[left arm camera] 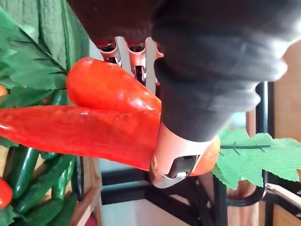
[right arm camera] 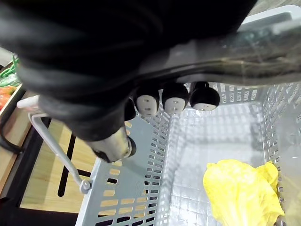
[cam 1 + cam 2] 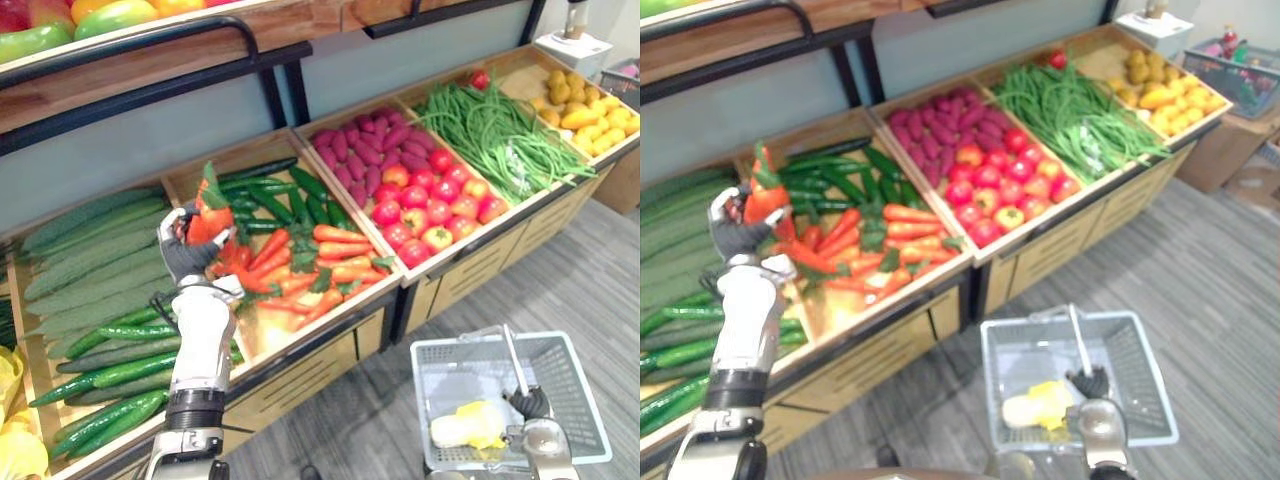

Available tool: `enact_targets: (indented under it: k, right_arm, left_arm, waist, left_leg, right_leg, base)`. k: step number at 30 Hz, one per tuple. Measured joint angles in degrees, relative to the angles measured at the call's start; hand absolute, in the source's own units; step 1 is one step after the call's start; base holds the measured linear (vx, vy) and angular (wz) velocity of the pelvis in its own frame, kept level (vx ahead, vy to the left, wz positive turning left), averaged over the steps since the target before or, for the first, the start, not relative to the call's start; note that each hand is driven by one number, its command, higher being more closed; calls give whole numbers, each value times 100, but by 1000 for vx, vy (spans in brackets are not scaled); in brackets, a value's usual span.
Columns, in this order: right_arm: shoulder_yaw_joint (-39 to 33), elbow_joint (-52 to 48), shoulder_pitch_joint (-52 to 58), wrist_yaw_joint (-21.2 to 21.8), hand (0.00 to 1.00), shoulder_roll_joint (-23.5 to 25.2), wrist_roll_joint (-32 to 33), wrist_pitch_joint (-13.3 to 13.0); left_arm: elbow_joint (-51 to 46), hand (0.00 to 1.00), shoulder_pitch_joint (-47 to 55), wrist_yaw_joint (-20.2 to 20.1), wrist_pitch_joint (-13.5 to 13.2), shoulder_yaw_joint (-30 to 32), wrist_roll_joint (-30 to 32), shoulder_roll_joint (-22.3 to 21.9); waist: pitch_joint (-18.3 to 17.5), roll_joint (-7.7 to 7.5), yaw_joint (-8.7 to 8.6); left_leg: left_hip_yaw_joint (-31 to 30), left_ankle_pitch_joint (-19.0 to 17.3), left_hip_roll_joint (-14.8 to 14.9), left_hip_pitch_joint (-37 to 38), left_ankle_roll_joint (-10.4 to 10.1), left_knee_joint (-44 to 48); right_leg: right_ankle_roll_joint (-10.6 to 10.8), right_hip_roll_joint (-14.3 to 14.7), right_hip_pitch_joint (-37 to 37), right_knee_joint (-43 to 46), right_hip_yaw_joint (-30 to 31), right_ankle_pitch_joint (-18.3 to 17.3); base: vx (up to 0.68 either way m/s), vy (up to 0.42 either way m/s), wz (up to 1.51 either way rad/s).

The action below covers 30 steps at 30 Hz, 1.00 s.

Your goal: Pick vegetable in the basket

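Note:
My left hand (image 3: 187, 252) is raised over the carrot bin (image 3: 300, 275), its fingers curled round orange carrots (image 3: 208, 218) with green leaves (image 1: 263, 157); the left wrist view has two carrots (image 1: 89, 125) pressed against the palm. A grey plastic basket (image 3: 575, 395) hangs low at the right, over the floor. My right hand (image 3: 530, 402) is shut on its handle (image 3: 512, 358). Inside the basket lies a pale yellow leafy vegetable (image 2: 242, 193).
The wooden display holds cucumbers (image 3: 100, 350) at the left, then purple vegetables (image 3: 360, 140), red and yellow tomatoes (image 3: 430, 205), green beans (image 3: 495, 135) and yellow produce (image 3: 590, 110). A black rail (image 3: 150, 40) runs above. Grey floor (image 3: 600, 290) lies before the stand.

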Motion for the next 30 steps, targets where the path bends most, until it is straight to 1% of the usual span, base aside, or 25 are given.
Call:
enact_targets:
  k: [4,6,8,11,13,14,15,16,18,19,21,23,25,28,30]
  right_arm:
    - [43,0,2,4,100,3,-1,3]
    - [108,0,2,8,100,9,-1,2]
    - [182,0,1,15,100,19,0,1]
    - [226,-13,-28,18,100,71,0,-20]
    - [227,-15,-51,17,100,111,1,-23]
    - [230,-12,-41,17,100,125,3,-21]
    - [230,-13,-41,17,100,131,4,-22]
    - [232,-13,-46,16,100,132,5,-22]
    - [240,-13,-50,-4,100,133,5,-23]
    - [249,-13,-50,-9,100,132,6,-24]
    - [269,-13,-53,-10,100,133,6,-47]
    - [268,-14,-40,-15,100,133,6,-74]
    - [268,-14,-22,-15,100,133,5,-87]
    - [267,-14,28,-18,100,132,3,-162]
    - [267,-20,26,-17,100,132,2,-198]
  left_arm:
    - [193,100,1,-18,7,8,-30,0]
    - [361,100,0,-19,26,5,81,0]
    - [742,100,-1,-19,162,-5,426,0]
    - [1124,100,-3,-1,286,-15,889,0]
    - [1357,100,-5,0,357,-63,1147,0]
    - [1493,100,-5,-1,440,-159,1261,-5]
    - [1563,100,-5,-2,452,-186,1412,-7]
    - [1576,100,-5,-2,455,-192,1467,-7]
    - [1576,100,-23,0,462,-203,1861,-5]
    - [1575,100,-34,0,471,-217,1950,-4]
    - [1570,100,-41,0,517,-277,2415,-2]
    - [1339,100,-32,-17,556,-430,2878,4]
    - [1088,100,-30,-33,549,-477,3191,13]
    - [871,100,-23,-51,500,-566,3439,83]
    - [729,100,-18,-84,488,-593,3440,127]
  waist:
    - [0,-45,-1]
    - [8,-91,-2]
    - [8,-137,-4]
    - [17,-201,17]
    - [16,-219,14]
    - [24,-226,13]
    - [24,-226,8]
    - [25,-227,4]
    - [26,-224,4]
    - [26,-224,7]
    - [27,-222,5]
    - [28,-220,3]
    - [28,-217,5]
    - [34,-176,9]
    - [41,-160,9]
  left_leg:
    - [0,-4,4,-1,-5,1]
    - [1,-7,7,-3,-9,0]
    - [10,-11,8,-15,-13,1]
    - [95,-12,10,-105,-15,3]
    - [122,-9,4,-202,-10,9]
    - [144,-9,2,-227,-11,19]
    - [160,-16,5,-227,-19,24]
    - [175,-20,6,-228,-24,26]
    - [237,-36,22,-225,-45,28]
    - [246,-43,27,-223,-55,28]
    - [252,-44,31,-212,-57,29]
    - [250,-44,28,-204,-57,31]
    - [248,-44,28,-179,-57,31]
    - [239,-49,28,-76,-59,29]
    - [234,-49,30,-72,-58,28]
  right_leg:
    - [2,4,0,0,0,1]
    - [2,8,-3,-1,1,1]
    - [2,9,-23,-2,9,1]
    - [3,9,-167,-3,58,1]
    - [12,10,-293,-3,129,8]
    - [16,13,-332,-2,164,11]
    - [15,18,-346,-2,181,11]
    - [15,22,-358,-2,193,11]
    - [-3,44,-393,-1,239,33]
    - [-3,51,-398,-2,250,33]
    - [-3,57,-400,-1,260,33]
    - [-3,56,-392,0,265,33]
    - [-4,56,-366,0,264,33]
    - [-15,54,-266,0,258,25]
    - [-18,54,-269,-1,256,23]
  base:
    - [0,0,0]
    - [0,0,0]
    - [0,0,0]
    - [-8,-2,-13]
    - [-30,-4,-11]
    - [-6,-2,-9]
    - [8,-2,-9]
    - [11,-2,-12]
    - [14,-5,-13]
    - [14,-7,-10]
    - [6,-4,-6]
    - [0,0,0]
    - [0,0,0]
    - [-52,3,1]
    - [-75,0,-2]
